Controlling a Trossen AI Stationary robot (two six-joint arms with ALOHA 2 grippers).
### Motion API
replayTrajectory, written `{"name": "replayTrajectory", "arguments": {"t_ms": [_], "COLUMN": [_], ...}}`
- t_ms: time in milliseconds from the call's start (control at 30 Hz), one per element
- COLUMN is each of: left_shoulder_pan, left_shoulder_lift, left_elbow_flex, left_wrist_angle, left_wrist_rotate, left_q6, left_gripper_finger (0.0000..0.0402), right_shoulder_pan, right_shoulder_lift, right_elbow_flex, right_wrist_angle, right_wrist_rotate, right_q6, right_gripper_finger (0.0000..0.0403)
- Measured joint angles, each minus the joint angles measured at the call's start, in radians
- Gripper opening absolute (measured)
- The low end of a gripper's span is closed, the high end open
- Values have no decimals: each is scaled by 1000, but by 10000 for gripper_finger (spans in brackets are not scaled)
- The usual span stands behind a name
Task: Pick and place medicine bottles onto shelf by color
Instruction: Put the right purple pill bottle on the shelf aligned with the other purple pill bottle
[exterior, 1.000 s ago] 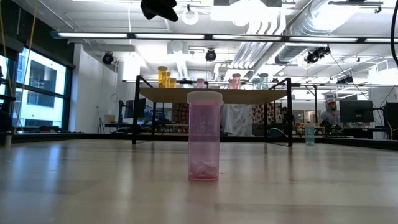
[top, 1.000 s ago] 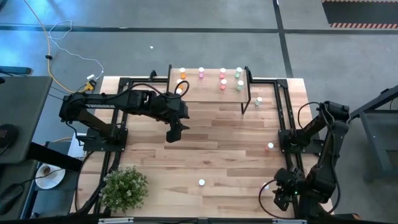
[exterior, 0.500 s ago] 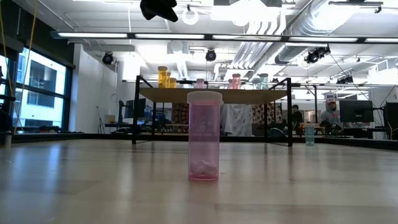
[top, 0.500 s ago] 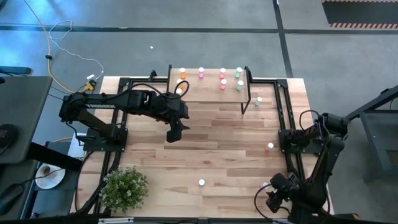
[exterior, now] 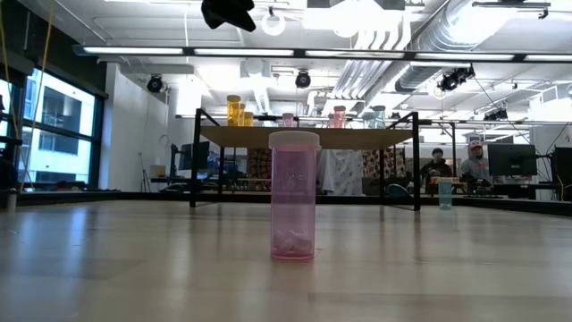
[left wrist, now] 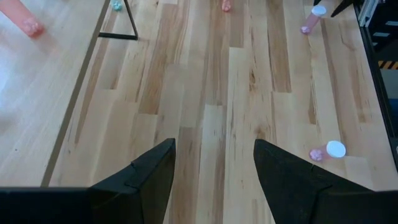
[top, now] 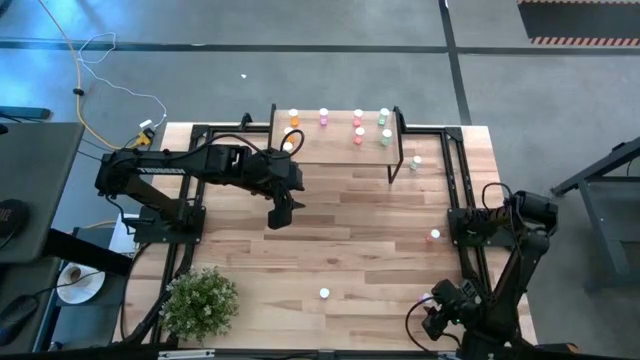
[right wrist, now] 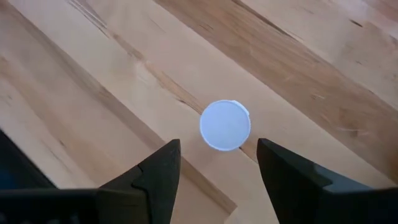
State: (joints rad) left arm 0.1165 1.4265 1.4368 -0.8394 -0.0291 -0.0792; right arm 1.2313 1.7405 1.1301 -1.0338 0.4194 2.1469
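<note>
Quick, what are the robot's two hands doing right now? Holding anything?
Left gripper: open, empty, above the table.
Right gripper: open, empty, right over a white-capped bottle.

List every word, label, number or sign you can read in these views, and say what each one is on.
None can be read.
pink bottle: clear pink body with a white cap, no label showing in the low view.
bottles on the shelf: too small to show any lettering.
white cap in the right wrist view: blank.
monitors in the room behind: dark, with no text showing.
hazard-striped strip on the floor: a pattern only, no words.
</note>
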Motion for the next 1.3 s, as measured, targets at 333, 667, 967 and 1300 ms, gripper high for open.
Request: {"name": "replayTrajectory", "arguments": {"t_ms": [333,667,967,1300], "left_shoulder_pan": [0,0,0,0], "left_shoulder_lift": [0,0,0,0], "left_elbow_flex": [0,1,1,1], "left_wrist_angle": [0,0,0,-2], "left_wrist_rotate": [0,0,0,0], "left_q6": [3,3,3,3], "left_gripper_finger": [207,207,207,207], "right_shoulder_pan": [-41,-47,-47,-85], "right_shoulder_lift": [72,80,79,32], "right_elbow_flex": [0,0,0,0], "right_wrist_angle": [-7,-2,-1,1], "right_wrist_rotate": [2,-1,-2,-2], "right_q6": [0,0,0,-47], "right_gripper_finger": [204,172,102,102]}}
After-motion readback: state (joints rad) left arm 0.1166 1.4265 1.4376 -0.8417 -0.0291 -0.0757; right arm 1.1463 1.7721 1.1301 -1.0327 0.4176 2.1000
